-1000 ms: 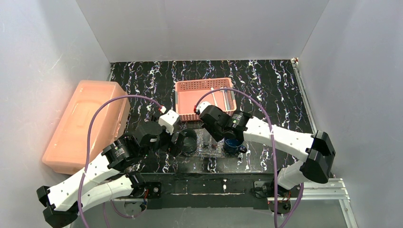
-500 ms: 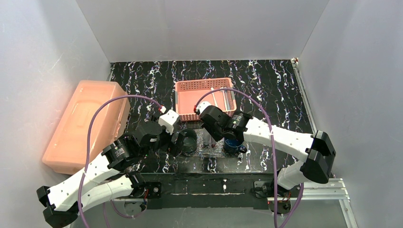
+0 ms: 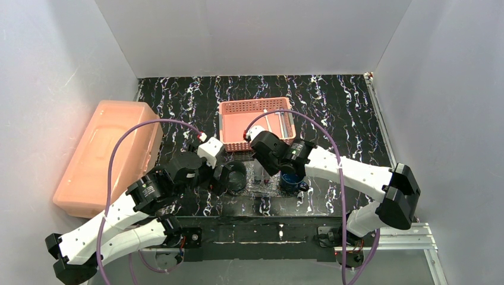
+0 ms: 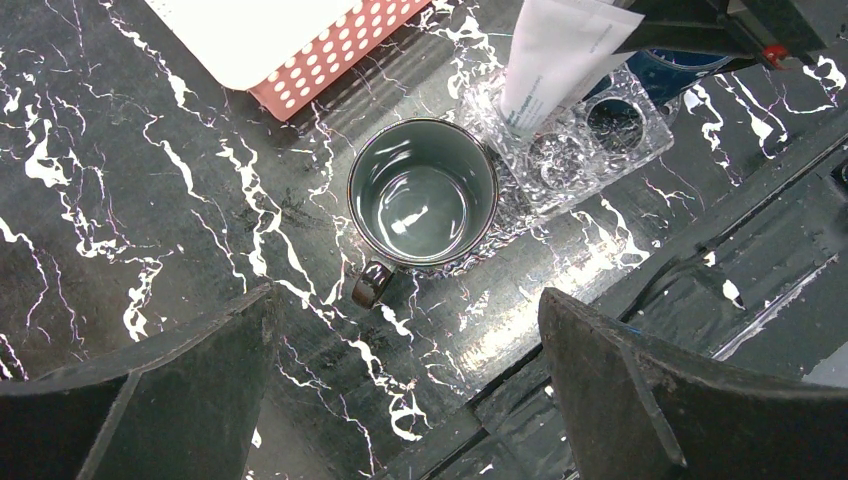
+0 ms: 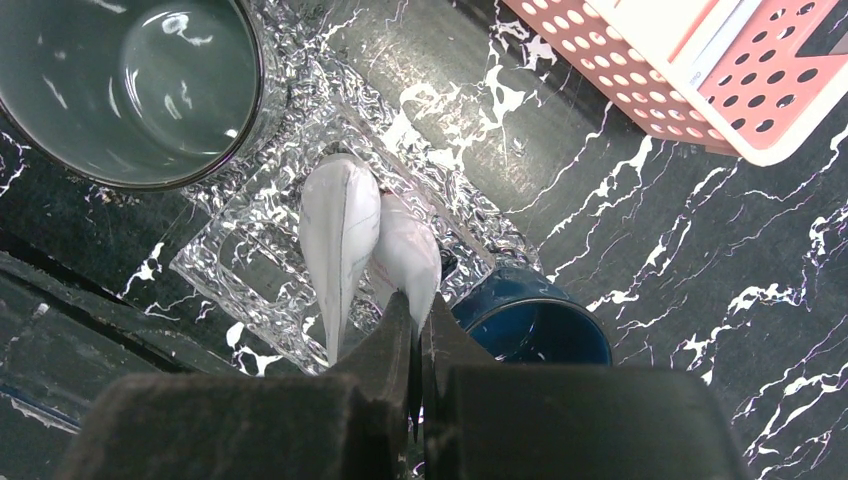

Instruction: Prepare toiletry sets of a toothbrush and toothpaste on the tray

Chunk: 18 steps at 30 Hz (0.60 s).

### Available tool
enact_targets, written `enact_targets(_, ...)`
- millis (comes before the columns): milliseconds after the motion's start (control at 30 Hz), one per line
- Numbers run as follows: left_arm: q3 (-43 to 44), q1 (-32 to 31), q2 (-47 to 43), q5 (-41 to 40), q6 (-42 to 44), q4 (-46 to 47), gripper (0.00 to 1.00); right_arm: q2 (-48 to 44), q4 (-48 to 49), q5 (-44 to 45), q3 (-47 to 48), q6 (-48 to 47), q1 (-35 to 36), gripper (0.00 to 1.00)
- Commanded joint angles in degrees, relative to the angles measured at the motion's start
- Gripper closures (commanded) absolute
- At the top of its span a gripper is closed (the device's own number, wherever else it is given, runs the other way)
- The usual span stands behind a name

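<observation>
My right gripper (image 5: 415, 318) is shut on the crimped end of a white toothpaste tube (image 5: 408, 258), which hangs upright over the clear glittery tray (image 5: 250, 275). A second white tube (image 5: 338, 245) stands right beside it. In the left wrist view a tube (image 4: 555, 60) rises from the tray (image 4: 620, 135). My left gripper (image 4: 410, 385) is open and hovers just left of the grey mug (image 4: 423, 195), with nothing between its fingers. A slim white toothbrush (image 3: 269, 122) seems to lie in the pink basket (image 3: 233, 127).
A blue mug (image 5: 530, 325) stands at the tray's right end and the grey mug (image 3: 236, 176) at its left end. The big salmon box (image 3: 110, 157) sits at the left edge. The table's near edge (image 4: 640, 290) runs just below the tray.
The right gripper has shifted very slightly over the tray with the tube still in it. The left arm has hardly moved.
</observation>
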Motion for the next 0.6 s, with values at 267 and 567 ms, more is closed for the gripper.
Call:
enact_targets(267,-0.1,0.3,-0.8,-0.2,0.3,0.4,0.02,1.0,3.1,0.1,1.4,-0.9,-1.7,0.99)
enact_targets(567,0.0,0.3,-0.7,-0.1,0.4,0.4,0.02,0.5,2.4,-0.3,1.5,-1.1,-1.7,0.96)
